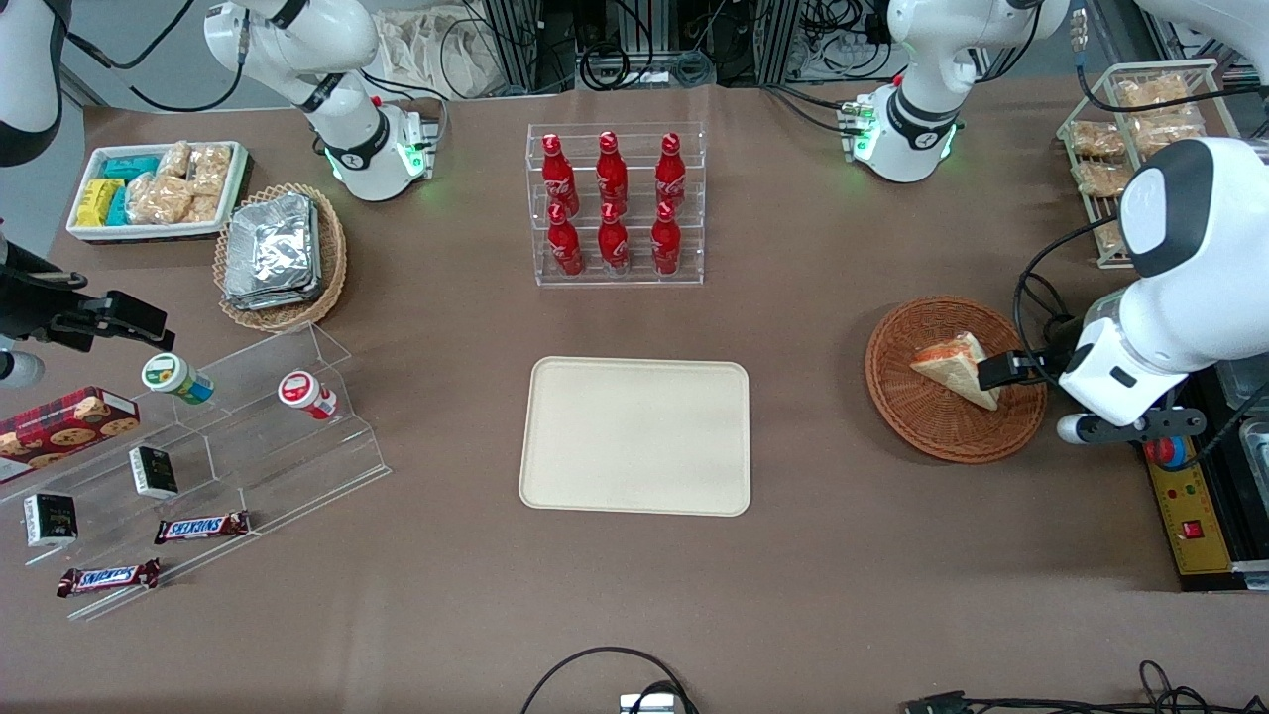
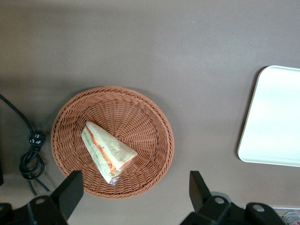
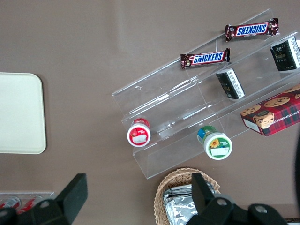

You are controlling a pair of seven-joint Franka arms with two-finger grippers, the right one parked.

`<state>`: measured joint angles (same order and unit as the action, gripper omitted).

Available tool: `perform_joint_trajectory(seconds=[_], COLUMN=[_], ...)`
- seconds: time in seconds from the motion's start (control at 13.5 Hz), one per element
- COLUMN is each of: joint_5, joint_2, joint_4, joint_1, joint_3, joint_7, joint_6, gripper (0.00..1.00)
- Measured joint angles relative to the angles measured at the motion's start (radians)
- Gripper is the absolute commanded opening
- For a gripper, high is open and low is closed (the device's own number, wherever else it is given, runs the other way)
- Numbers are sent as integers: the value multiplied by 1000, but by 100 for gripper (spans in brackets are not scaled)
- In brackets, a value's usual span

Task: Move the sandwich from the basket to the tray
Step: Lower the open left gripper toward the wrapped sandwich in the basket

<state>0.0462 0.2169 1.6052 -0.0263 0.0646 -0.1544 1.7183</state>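
Observation:
The sandwich [image 1: 957, 367], a white-bread wedge with orange and green filling in clear wrap, lies in the round reddish-brown basket [image 1: 932, 426] toward the working arm's end of the table. The wrist view shows the sandwich [image 2: 107, 152] lying flat in the basket [image 2: 150, 126]. My left gripper [image 1: 1001, 369] hovers over the basket's rim, open and empty. In the wrist view the gripper [image 2: 135, 192] has its two black fingers spread wide, with the sandwich within the span. The cream tray [image 1: 634, 436] lies empty mid-table and also shows in the wrist view [image 2: 276, 117].
A clear rack of red bottles [image 1: 615, 203] stands farther from the camera than the tray. A wire rack of bagged pastries [image 1: 1140, 129] and a yellow control box [image 1: 1185, 496] flank the basket. A black cable [image 2: 30, 154] lies beside the basket. Snack displays [image 1: 198, 466] sit toward the parked arm's end.

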Motion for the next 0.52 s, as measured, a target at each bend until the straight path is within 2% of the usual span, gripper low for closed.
perform_joint_trajectory(seconds=[0.37,0.52], joint_5=[0,0], joint_2=[10,20], joint_4=[-6,12], joint_1=[3,4], joint_3=[-4,-13], joint_7=[-39,-201], joint_6=[-14,-34], gripper=[100,100])
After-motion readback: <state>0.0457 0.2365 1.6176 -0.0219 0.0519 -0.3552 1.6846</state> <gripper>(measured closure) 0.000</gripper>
